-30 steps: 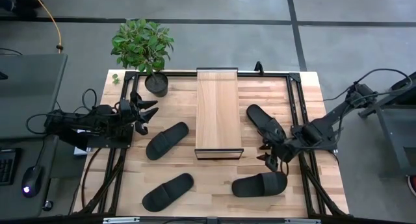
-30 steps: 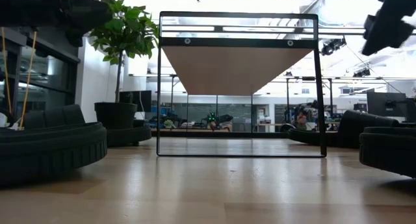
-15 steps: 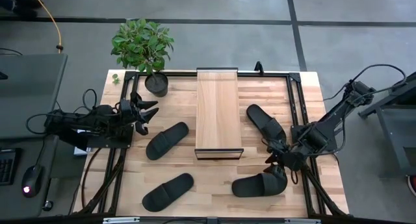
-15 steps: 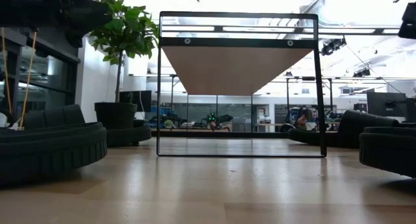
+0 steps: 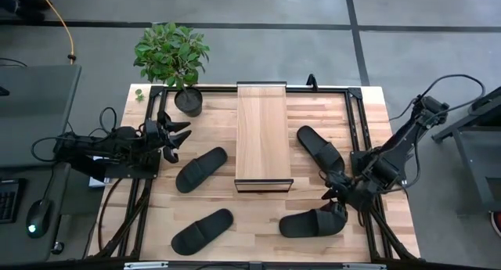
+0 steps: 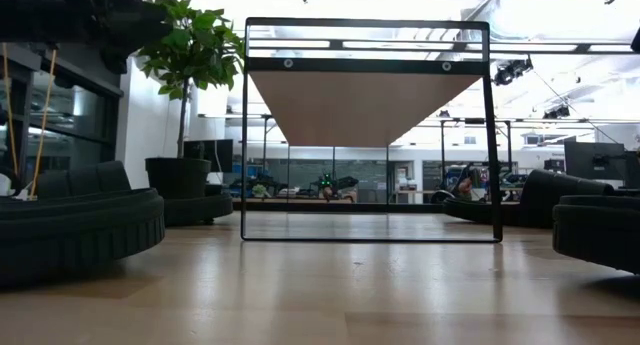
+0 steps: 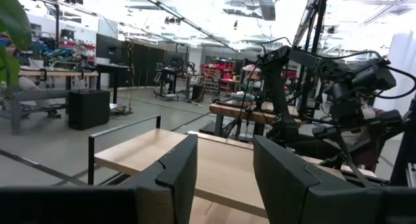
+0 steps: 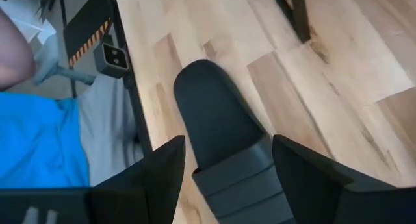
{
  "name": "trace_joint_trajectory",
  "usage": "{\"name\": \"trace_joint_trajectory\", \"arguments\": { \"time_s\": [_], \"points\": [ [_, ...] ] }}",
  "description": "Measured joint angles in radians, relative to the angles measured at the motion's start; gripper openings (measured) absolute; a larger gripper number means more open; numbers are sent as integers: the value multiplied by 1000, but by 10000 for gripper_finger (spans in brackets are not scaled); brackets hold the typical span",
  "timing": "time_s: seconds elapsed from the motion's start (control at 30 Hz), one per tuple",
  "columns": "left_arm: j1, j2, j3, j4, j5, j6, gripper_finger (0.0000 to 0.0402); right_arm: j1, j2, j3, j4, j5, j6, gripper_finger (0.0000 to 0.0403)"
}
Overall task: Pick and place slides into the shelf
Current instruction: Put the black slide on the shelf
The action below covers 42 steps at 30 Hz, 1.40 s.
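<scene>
Four black slides lie sole-down on the wooden table: two left of the shelf [image 5: 201, 169] [image 5: 203, 230] and two right of it [image 5: 319, 147] [image 5: 313, 221]. The shelf [image 5: 263, 133], a narrow light-wood plank on a dark frame, stands mid-table. My right gripper [image 5: 332, 193] hangs open above the near right slide [image 8: 218, 130], with one finger on either side of its strap end [image 8: 240, 178] and clear of it. At the table's left edge my left gripper [image 5: 178, 138] waits open, pointing level at the shelf [image 7: 195, 162].
A potted plant [image 5: 174, 59] stands at the far left corner. Black frame rails [image 5: 362, 137] run along the table's sides. Beyond the table edge beside the near right slide shows a person's blue clothing [image 8: 39, 146]. Bare wood lies between the slides.
My right gripper has swung toward the table's near edge and turned. It has come over the near right slide and has left the low view's upper right corner. Its fingers have stayed open. The slides and the shelf have not moved.
</scene>
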Motion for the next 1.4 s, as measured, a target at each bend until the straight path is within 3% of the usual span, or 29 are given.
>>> {"name": "trace_joint_trajectory", "arguments": {
  "time_s": [0.27, 0.53, 1.0, 1.4],
  "points": [
    [0, 0, 0, -33, -1, -17, 134, 92, 0, 0, -57, 69, 177, 222],
    [0, 0, 0, -38, -3, -19, 134, 260, 17, 0, -97, 229, 389, 222],
    [0, 0, 0, -45, -3, -36, 134, 466, 250, -1, -100, 359, 780, 222],
    [0, 0, 0, -46, -3, -42, 134, 552, 419, -1, -54, 422, 1023, 222]
  ]
}}
